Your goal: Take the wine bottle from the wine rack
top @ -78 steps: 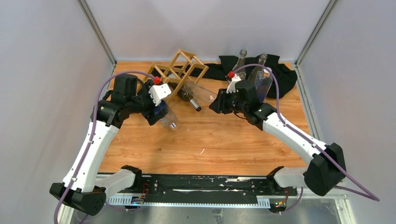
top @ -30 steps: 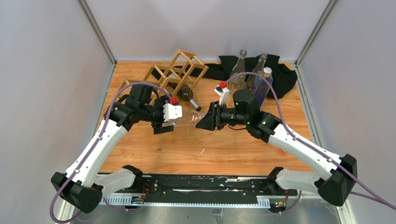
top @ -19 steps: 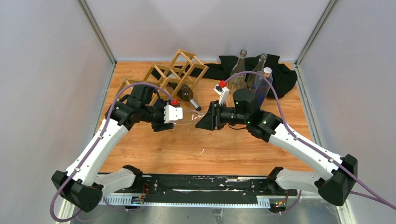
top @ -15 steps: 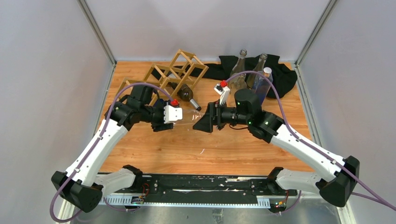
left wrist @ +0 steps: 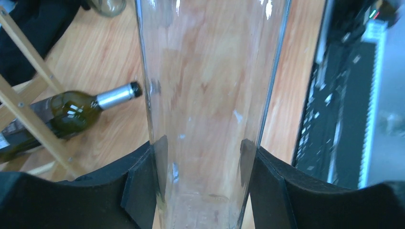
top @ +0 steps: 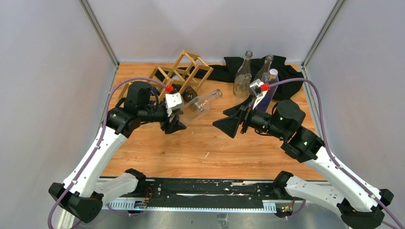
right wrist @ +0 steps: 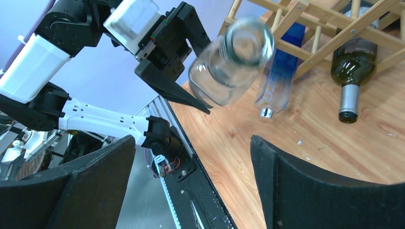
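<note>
In the top view, at centre left, the left hand pinches the base of a clear glass bottle. The bottle is held tilted, neck pointing to the upper right, just in front of the light wooden wine rack at upper centre. A dark green wine bottle lies with its body in the rack's lower cell, neck out over the counter. At centre right the right hand is spread wide, facing the clear bottle's mouth and apart from it.

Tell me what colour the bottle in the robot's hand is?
The bottle is clear, see-through glass. Left wrist view shows it best.
</note>
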Motion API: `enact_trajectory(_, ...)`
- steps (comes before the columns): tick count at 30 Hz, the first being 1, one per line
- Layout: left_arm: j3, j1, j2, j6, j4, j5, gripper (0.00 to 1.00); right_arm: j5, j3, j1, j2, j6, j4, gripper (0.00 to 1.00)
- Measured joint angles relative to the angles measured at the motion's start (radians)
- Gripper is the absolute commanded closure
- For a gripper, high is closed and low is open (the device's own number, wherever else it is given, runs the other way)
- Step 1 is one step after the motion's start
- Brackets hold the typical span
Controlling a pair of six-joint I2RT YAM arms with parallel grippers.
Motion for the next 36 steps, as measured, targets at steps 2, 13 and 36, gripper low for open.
enact_trajectory(2,0.000,0.000,-0.003,-0.102,0.055,0.038,1.00,0.005,-0.002,0.000,-0.001,-0.010,0.014,0.06)
enact_trajectory(13,-0.016,0.000,-0.029,-0.436,0.231,0.259,1.00,-0.065,0.010,0.000,0.156,-0.047,0.185,0.05)
enact_trajectory(36,0.047,0.001,0.000,-0.404,0.092,0.333,0.00,-0.233,0.104,0.012,0.323,-0.055,0.326,1.00)
